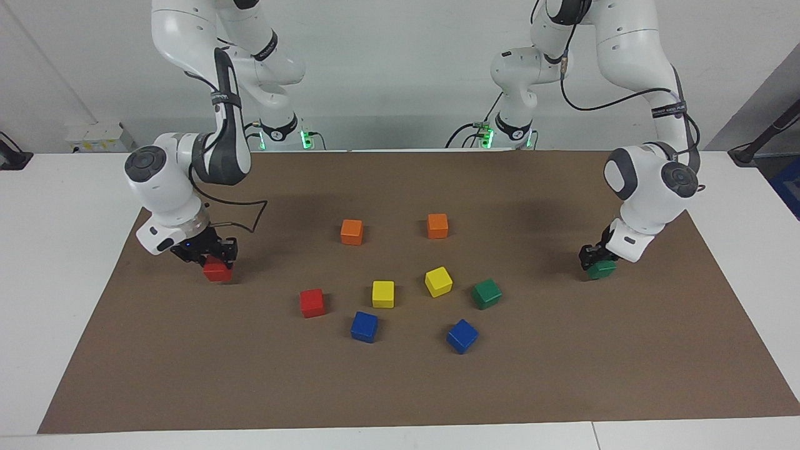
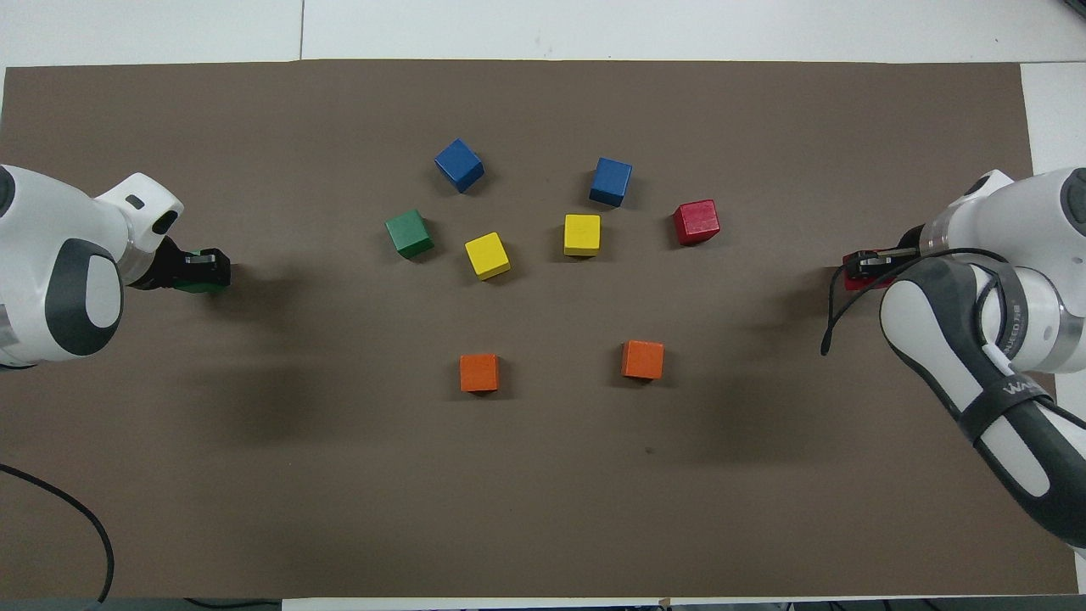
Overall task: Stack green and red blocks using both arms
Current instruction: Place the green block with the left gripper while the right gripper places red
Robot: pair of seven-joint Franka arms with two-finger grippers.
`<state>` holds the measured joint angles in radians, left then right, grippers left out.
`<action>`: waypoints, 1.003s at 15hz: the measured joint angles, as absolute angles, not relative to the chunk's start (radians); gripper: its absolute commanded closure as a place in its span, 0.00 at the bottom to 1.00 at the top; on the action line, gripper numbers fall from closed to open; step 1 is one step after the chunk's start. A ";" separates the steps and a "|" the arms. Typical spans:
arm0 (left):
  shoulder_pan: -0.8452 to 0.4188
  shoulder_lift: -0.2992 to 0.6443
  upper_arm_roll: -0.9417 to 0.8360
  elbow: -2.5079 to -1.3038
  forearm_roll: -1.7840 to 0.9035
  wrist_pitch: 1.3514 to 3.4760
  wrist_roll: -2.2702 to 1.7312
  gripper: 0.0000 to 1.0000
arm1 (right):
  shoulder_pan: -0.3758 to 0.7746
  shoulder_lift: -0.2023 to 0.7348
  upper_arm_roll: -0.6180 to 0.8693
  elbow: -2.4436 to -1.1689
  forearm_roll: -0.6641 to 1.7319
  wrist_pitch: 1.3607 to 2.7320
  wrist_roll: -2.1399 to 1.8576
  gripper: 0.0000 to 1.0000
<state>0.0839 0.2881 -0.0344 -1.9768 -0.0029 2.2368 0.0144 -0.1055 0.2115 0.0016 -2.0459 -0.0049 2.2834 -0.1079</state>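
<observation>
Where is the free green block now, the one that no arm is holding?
The free green block lies on the brown mat, beside a yellow block toward the left arm's end, with a blue block farther from the robots.

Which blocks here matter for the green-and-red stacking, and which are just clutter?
In the job:
- red block in the right hand
- green block in the left hand
- loose red block
- loose green block

Lying about:
- orange blocks
- yellow blocks
- blue blocks

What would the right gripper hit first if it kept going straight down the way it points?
The right gripper points down, shut on a red block at the brown mat. It seems to sit on or just above the mat, so the mat comes first.
</observation>
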 measured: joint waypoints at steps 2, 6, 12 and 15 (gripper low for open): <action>0.084 0.290 -0.034 -1.978 -0.003 2.237 0.027 1.00 | -0.111 0.227 0.002 -2.039 -0.005 2.284 -0.110 1.00; 0.084 0.291 -0.039 -1.980 -0.003 2.237 0.033 1.00 | -0.111 0.240 0.002 -2.036 -0.005 2.287 -0.110 1.00; 0.082 0.291 -0.048 -1.995 -0.003 2.237 0.040 1.00 | -0.111 0.260 0.002 -2.034 -0.005 2.301 -0.110 1.00; 0.082 0.292 -0.049 -2.004 -0.003 2.237 0.042 1.00 | -0.111 0.262 0.002 -2.032 -0.005 2.304 -0.110 1.00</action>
